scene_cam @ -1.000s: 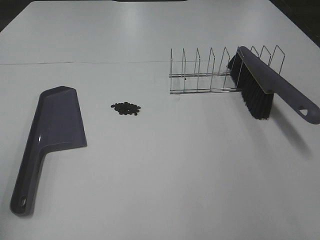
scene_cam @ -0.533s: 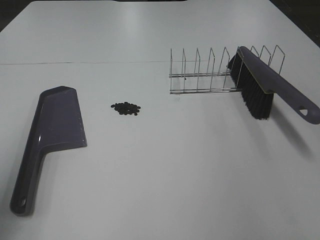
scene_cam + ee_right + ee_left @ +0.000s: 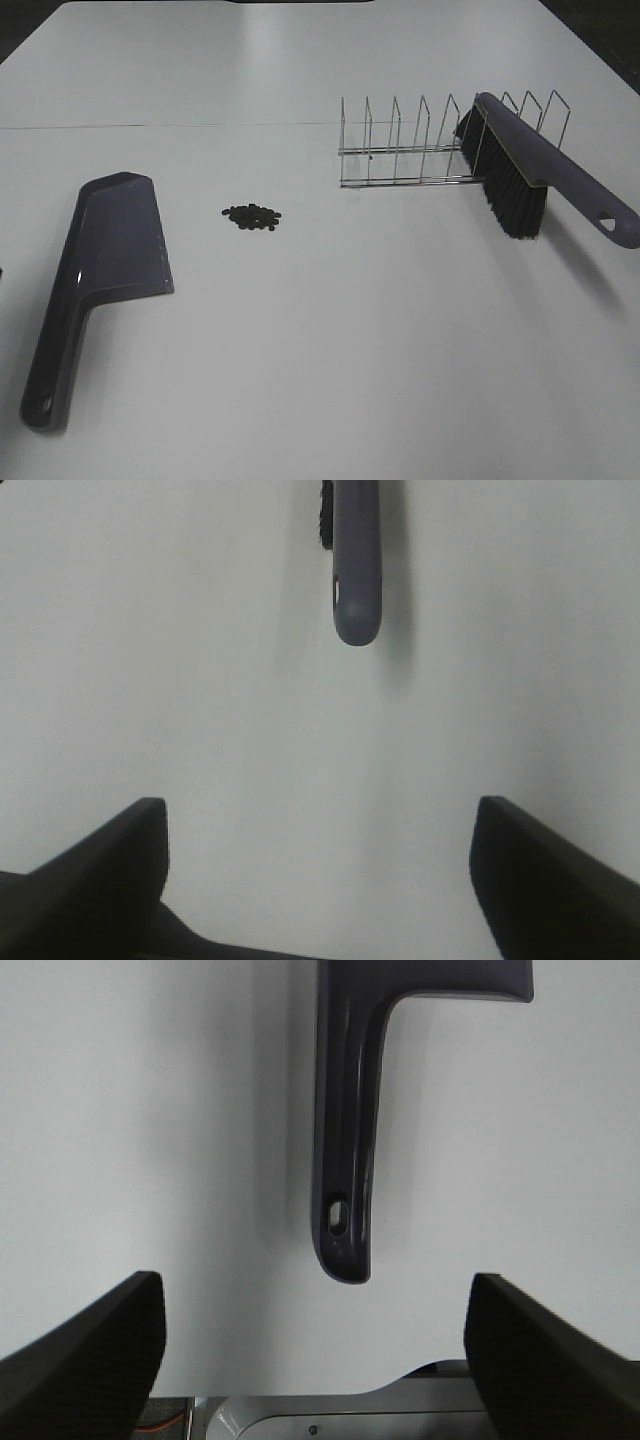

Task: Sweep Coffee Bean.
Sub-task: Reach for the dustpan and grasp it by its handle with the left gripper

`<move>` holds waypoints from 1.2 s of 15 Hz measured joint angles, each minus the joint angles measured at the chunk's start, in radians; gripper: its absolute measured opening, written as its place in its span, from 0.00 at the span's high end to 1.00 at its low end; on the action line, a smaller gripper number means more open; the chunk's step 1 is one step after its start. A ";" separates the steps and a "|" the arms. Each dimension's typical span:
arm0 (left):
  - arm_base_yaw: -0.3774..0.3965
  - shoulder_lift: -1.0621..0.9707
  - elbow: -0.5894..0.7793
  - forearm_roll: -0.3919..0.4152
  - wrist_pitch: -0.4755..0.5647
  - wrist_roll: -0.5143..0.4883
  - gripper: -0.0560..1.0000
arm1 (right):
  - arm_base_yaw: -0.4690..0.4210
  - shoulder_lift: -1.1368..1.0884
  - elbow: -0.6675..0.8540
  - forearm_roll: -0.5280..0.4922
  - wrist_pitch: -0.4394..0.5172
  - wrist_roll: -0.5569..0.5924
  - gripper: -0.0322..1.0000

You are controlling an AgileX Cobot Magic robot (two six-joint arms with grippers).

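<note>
The high camera looks down across the desk (image 3: 350, 340). The left wrist camera hangs close above the dustpan (image 3: 345, 1110) handle, the right one faces the brush (image 3: 357, 570) handle, well apart from the dustpan; the high view shows both.

Likely a lab: plain white table (image 3: 380, 340), dark surroundings.

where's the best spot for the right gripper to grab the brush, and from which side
Likely the handle of the brush, near its holed free end. It juts clear of the wire rack toward the near right, while the bristles hang by the rack. Come from that end with the open right gripper, jaws across the narrow handle.
</note>
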 joint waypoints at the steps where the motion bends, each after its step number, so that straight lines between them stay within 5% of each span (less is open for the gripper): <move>1: -0.048 0.043 -0.005 0.002 -0.029 0.000 0.24 | 0.000 0.005 0.000 0.005 0.000 0.000 0.27; 5: -0.227 0.276 -0.056 0.088 -0.130 -0.161 0.24 | 0.000 0.006 0.000 0.009 0.000 0.000 0.27; 13: -0.246 0.487 -0.066 0.173 -0.252 -0.262 0.24 | 0.000 0.006 0.000 0.009 0.000 0.000 0.27; 18: -0.246 0.502 -0.073 0.194 -0.267 -0.279 0.50 | 0.000 0.006 0.000 0.009 -0.001 0.000 0.27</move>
